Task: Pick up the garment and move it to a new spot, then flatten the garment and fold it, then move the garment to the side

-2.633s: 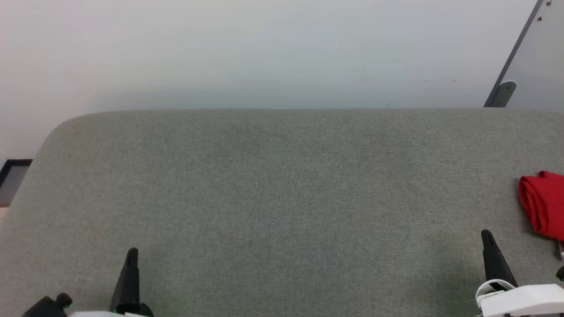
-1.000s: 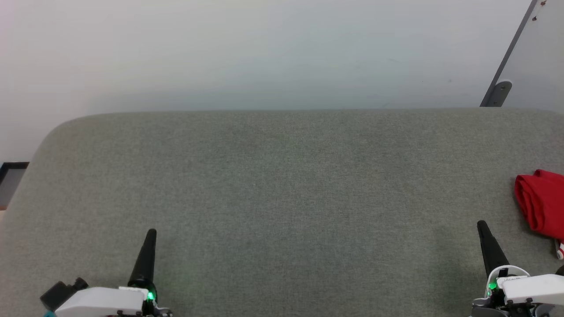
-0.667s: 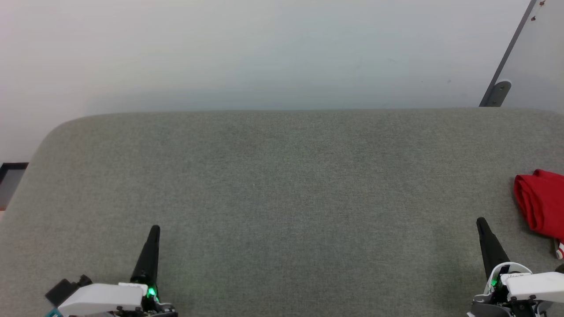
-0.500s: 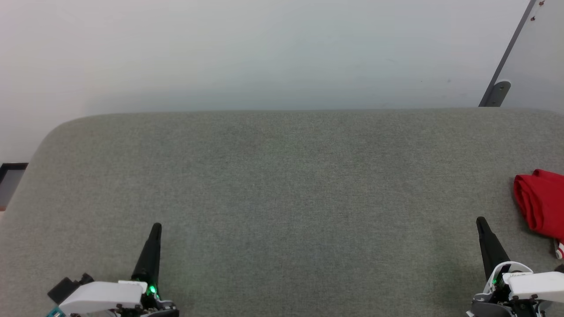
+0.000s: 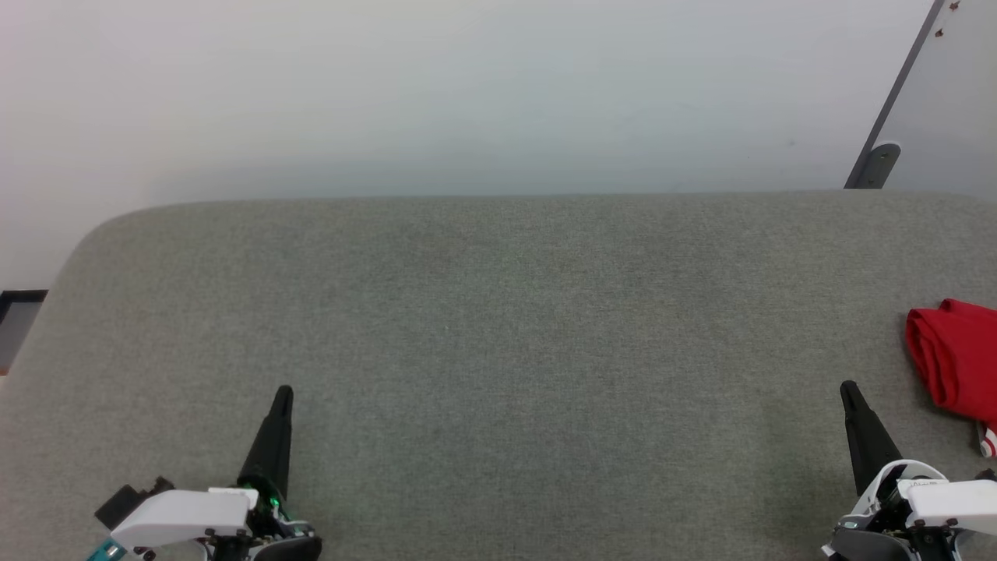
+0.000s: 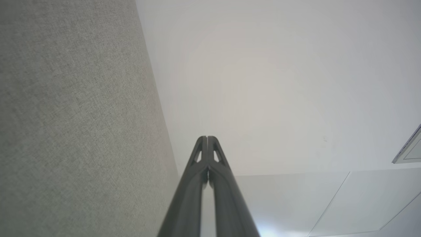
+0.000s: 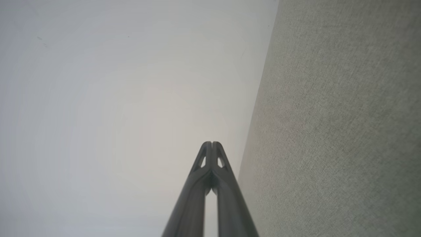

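The garment [image 5: 956, 362] is a folded red bundle at the far right edge of the head view, lying on the grey fabric surface [image 5: 498, 327], with a bit of red-and-white striped trim at its lower corner. My right gripper [image 5: 847, 389] is at the lower right, a little left of and nearer than the garment, apart from it, fingers pressed together with nothing held. At the lower left my left gripper [image 5: 283, 393] is shut and holds nothing. Both wrist views show the closed fingertips [image 6: 207, 138] [image 7: 211, 143] against a white wall beside the grey fabric.
A white wall [image 5: 467, 93] rises behind the surface's far edge. A grey-framed panel [image 5: 896, 117] leans at the upper right. The surface's left corner is rounded, with a dark frame [image 5: 19, 300] beyond it. Wide bare fabric lies between the two grippers.
Both grippers have crept a little farther up the head view, the left one also drifting right. The garment has not moved apart from a slight camera shift.
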Robot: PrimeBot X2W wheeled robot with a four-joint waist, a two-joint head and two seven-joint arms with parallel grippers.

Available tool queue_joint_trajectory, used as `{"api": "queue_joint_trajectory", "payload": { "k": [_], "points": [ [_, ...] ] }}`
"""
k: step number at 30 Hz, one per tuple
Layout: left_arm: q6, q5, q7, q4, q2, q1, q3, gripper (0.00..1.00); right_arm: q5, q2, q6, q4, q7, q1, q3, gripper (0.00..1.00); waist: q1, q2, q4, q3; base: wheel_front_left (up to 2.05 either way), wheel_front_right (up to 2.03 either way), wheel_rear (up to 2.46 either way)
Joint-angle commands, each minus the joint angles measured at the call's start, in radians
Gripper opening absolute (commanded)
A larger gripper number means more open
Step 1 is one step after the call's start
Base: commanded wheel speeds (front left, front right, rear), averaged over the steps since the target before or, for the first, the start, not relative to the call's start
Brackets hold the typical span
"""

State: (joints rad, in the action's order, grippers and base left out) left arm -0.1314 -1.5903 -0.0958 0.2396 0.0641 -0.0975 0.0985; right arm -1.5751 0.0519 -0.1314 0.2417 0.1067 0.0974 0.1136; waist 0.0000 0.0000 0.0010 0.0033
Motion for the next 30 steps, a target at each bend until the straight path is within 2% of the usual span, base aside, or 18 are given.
{"api": "queue_joint_trajectory", "payload": {
  "k": [1, 30],
  "points": [
    [0.001, -0.019, -0.004, 0.004, -0.003, -0.011, 0.002, 0.0, -0.019, -0.003, 0.001, 0.002, 0.006, 0.016, 0.001, 0.0, 0.0, 0.0, 0.0, 0.0, 0.0, 0.0, 0.0],
    [0.001, -0.03, -0.015, 0.008, -0.009, -0.017, 0.007, 0.0, -0.04, -0.003, 0.001, 0.004, 0.01, 0.013, 0.0, 0.0, 0.0, 0.0, -0.001, 0.0, 0.0, 0.0, 0.0]
  ]
}}
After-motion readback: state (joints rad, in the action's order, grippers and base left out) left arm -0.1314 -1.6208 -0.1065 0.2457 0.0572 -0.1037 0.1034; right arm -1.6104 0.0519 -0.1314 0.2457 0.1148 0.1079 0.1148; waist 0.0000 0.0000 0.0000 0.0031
